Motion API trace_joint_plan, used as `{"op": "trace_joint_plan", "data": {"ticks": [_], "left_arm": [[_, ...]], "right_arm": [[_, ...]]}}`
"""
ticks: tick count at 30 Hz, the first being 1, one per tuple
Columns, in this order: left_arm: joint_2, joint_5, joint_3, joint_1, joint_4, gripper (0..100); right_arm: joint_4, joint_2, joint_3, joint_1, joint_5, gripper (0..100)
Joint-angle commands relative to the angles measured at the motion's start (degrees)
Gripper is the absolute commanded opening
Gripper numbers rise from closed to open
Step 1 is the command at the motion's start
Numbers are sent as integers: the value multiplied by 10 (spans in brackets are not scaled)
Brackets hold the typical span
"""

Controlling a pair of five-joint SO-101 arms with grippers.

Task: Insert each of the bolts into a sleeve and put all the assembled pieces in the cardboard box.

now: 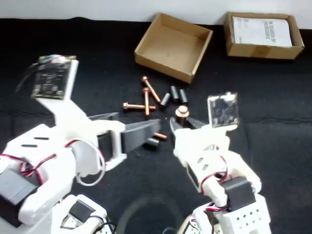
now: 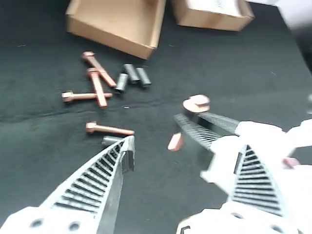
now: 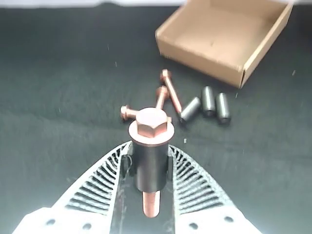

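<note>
The right hand (image 3: 148, 151) is closed snugly round a sleeve (image 3: 148, 173) with its bolt (image 3: 151, 127) seated; tilting it toward the far cardboard box (image 3: 204, 56) could let the bolt slide out.

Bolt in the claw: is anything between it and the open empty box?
Three loose sleeves lie flat on the mat between the sleeved bolt in the right claw and the cardboard box, loose bolts beside them.

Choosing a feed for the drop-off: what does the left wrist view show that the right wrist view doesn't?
Left wrist adds a lone bolt beside a fourth sleeve, and a second box. Right wrist adds the dark sleeve around the held bolt in the right tool. Both share the cardboard box, three loose sleeves and three bolts.
</note>
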Motion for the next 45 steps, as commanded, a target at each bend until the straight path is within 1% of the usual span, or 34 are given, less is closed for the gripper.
{"op": "trace_joint_plan", "data": {"ticks": [1,6,11,15,19,24,33,37,43,45], "left_arm": [[4,1,12,-62,20,325],[4,1,119,-153,17,325],[4,0,225,-204,8,325],[4,0,310,-244,-40,325],[4,0,400,-269,-111,325],[4,4,510,-273,-195,325],[4,4,639,-275,-335,325],[4,4,697,-276,-407,326],[4,4,793,-276,-532,328],[4,4,815,-276,-574,328]], "right_arm": [[16,71,-154,15,-4,8],[22,194,-288,19,-4,8],[18,321,-386,43,-2,8],[15,441,-479,76,-4,8],[-25,560,-582,108,-4,8],[-90,705,-723,144,-2,8],[-95,935,-967,165,4,8],[-95,1034,-1060,166,51,8],[-96,1169,-1184,166,88,8],[-119,1209,-1215,167,108,8]]}}
